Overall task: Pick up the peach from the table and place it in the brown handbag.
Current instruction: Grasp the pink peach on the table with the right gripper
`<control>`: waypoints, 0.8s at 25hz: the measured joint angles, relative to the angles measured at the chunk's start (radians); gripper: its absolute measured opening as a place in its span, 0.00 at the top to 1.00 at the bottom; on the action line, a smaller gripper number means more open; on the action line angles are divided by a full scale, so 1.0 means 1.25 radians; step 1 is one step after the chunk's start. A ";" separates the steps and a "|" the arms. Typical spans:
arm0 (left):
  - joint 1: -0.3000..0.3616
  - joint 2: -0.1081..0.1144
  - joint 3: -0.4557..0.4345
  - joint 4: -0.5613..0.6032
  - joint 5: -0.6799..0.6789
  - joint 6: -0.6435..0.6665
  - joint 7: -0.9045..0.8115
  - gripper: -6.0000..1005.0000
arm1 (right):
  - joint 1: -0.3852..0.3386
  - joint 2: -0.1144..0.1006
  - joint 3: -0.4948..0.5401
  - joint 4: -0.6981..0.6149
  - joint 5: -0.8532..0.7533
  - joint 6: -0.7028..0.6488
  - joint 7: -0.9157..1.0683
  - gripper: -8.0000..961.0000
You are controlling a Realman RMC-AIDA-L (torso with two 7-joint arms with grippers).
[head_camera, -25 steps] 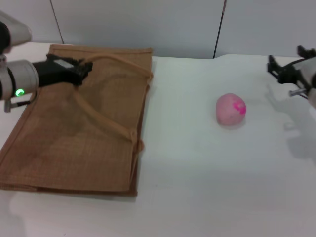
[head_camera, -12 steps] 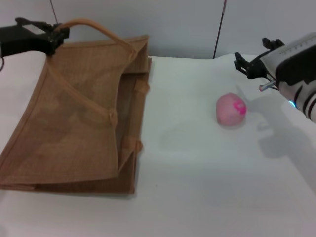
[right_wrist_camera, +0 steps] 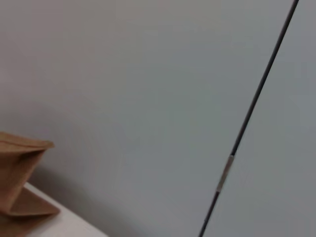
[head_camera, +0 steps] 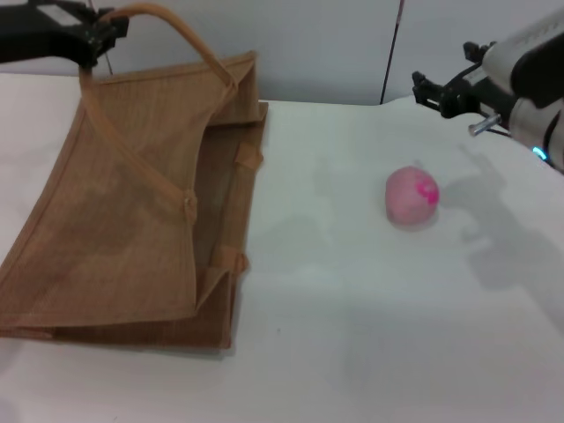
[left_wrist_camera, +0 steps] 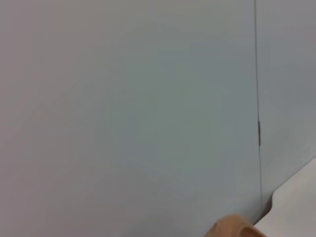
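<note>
Left gripper [head_camera: 95,33] pinches brown handbag [head_camera: 132,220] handle aloft; right gripper [head_camera: 438,91] hovers open.

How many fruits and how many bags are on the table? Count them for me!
Fruit: 1, the peach
Bags: 1, the brown handbag, its handle held up by the left gripper
Total: 2 things on the table

My left gripper [head_camera: 99,31]: matte black, boxy, w/ a small pale label. My right gripper [head_camera: 438,91]: black jaws on a silver-white wrist, short metal pin, blue-green LED lit.
</note>
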 joint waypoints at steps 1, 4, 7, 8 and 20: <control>-0.001 0.000 0.000 0.012 0.003 -0.007 -0.007 0.87 | -0.004 0.001 0.016 -0.024 0.000 0.039 -0.006 0.17; -0.002 0.000 0.000 0.055 0.006 -0.026 -0.023 0.87 | -0.009 0.000 0.034 -0.065 0.000 0.117 -0.011 0.16; -0.003 0.000 0.001 0.100 0.006 -0.044 -0.037 0.87 | -0.012 0.000 0.036 -0.083 0.000 0.171 -0.028 0.15; -0.004 0.001 0.001 0.123 0.006 -0.053 -0.045 0.87 | -0.013 0.000 0.038 -0.092 0.000 0.201 -0.037 0.15; -0.018 -0.001 0.000 0.224 0.025 -0.108 -0.088 0.87 | -0.013 0.005 0.134 -0.238 -0.090 0.523 -0.034 0.09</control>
